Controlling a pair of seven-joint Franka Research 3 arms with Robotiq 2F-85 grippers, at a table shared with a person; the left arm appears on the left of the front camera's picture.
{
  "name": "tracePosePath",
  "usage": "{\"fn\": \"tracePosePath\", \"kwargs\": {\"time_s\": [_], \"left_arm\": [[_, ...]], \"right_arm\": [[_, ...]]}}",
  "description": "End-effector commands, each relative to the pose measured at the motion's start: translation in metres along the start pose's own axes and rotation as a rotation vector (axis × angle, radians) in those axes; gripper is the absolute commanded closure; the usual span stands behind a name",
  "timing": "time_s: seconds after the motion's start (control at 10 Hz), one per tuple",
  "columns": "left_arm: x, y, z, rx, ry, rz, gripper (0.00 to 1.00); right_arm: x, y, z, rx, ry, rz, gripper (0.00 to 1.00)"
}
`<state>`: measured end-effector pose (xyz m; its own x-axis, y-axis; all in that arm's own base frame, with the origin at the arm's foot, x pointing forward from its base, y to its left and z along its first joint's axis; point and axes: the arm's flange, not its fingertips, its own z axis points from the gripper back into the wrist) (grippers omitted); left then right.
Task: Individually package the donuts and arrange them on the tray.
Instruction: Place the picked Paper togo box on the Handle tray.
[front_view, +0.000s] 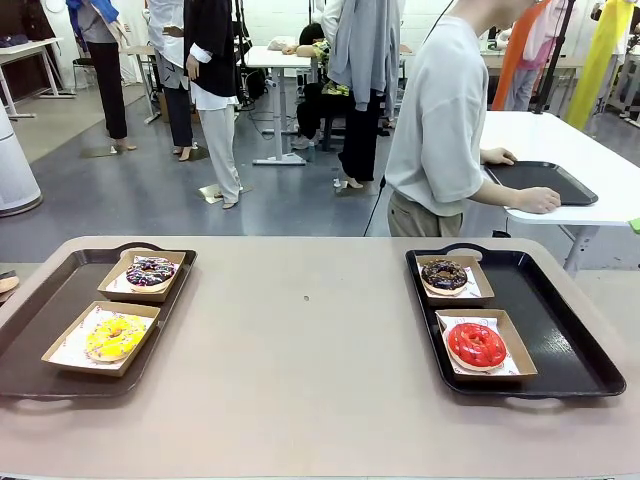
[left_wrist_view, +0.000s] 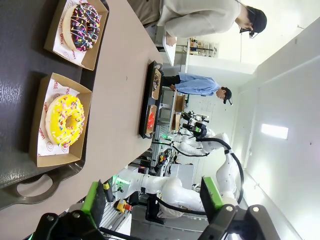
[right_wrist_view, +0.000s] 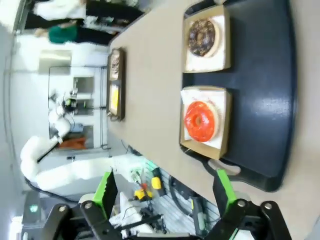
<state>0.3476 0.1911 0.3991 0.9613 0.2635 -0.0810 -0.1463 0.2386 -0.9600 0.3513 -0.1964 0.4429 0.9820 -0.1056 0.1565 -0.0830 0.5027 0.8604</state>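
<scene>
Two dark trays rest on the tan table. The left tray (front_view: 40, 330) carries a sprinkled chocolate donut (front_view: 151, 270) and a yellow donut (front_view: 114, 337), each in its own open cardboard box. On the right tray (front_view: 570, 340) a dark chocolate donut (front_view: 444, 275) and a red donut (front_view: 476, 344) sit boxed the same way. My left gripper (left_wrist_view: 155, 197) hangs open off the near end of the left tray, short of the yellow donut (left_wrist_view: 65, 120) and sprinkled donut (left_wrist_view: 81, 25). The right gripper (right_wrist_view: 165, 192) is open too, off the right tray's near handle, close to the red donut (right_wrist_view: 200, 121).
A person in a grey shirt (front_view: 440, 110) stands past the table's far edge, turned to a white side table with another dark tray (front_view: 540, 180). The broad middle of my table lies bare between the two trays.
</scene>
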Motion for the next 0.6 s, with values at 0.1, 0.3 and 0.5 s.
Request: {"fn": "tracePosePath", "kwargs": {"time_s": [0.1, 0.3, 0.5], "left_arm": [[-0.002, -0.002, 0.002, -0.011, -0.002, -0.006, 0.00], [-0.002, -0.002, 0.002, -0.011, -0.002, -0.006, 0.00], [-0.002, -0.002, 0.002, -0.011, -0.002, -0.006, 0.00]], "right_arm": [[-0.005, -0.059, 0.009, 0.118, 0.018, 0.129, 0.00], [-0.024, -0.086, 0.009, 0.134, -0.059, 0.139, 0.00], [-0.038, -0.098, 0.009, 0.137, -0.122, 0.120, 0.00]]}}
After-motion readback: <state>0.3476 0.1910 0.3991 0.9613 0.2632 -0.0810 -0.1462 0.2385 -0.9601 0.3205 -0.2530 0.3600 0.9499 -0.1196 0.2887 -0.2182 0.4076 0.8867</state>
